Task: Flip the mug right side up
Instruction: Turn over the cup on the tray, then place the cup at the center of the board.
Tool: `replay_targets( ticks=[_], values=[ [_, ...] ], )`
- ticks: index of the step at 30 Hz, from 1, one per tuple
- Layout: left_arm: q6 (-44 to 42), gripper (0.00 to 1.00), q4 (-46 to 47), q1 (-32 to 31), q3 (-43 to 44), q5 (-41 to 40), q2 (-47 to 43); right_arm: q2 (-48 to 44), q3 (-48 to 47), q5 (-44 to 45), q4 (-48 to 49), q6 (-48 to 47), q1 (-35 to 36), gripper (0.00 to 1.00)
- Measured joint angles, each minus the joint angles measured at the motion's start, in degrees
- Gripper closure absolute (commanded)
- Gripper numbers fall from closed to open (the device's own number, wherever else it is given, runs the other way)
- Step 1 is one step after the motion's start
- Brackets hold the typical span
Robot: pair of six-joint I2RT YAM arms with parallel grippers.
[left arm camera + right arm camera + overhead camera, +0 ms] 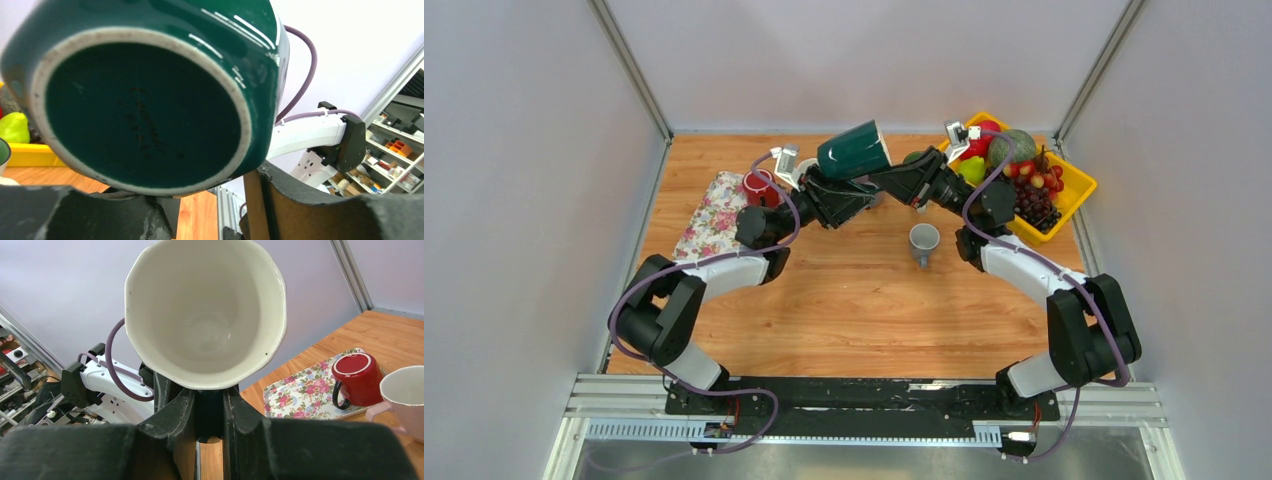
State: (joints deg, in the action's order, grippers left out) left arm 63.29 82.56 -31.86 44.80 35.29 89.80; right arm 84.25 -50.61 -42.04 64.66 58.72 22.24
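Yellow bin point(1079, 185): far right, filled with fruit, with grapes point(1032, 200) at the front.
Floral tray point(709, 225): far left, carrying a red mug point(759, 187) that stands base up.
Pale mug point(923, 240): upright on the table point(844, 310), mouth open.
Green mug point(854, 150): held in the air between the two arms, above the table's far middle.
Its axis: on its side, roughly level, with the base facing the left wrist and the white inside facing the right.
Right gripper point(207, 407): pinching a dark part under the mug's rim.
Left gripper point(207, 205): fingers spread just under the base; contact with the mug is unclear.
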Motion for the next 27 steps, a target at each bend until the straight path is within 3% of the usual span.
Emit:
replay_targets(
  ticks=[15, 27],
  values=[
    [-1.3, 0.36, -0.1, -0.5, -0.3, 3.4, 0.0, -1.3, 0.1, 0.2, -3.3, -1.5, -0.2, 1.0],
    [-15.1, 0.33, -7.7, -1.1, -2.9, 12.6, -0.4, -3.2, -3.8, 1.1, -21.7, -11.0, -0.7, 1.0]
  ],
)
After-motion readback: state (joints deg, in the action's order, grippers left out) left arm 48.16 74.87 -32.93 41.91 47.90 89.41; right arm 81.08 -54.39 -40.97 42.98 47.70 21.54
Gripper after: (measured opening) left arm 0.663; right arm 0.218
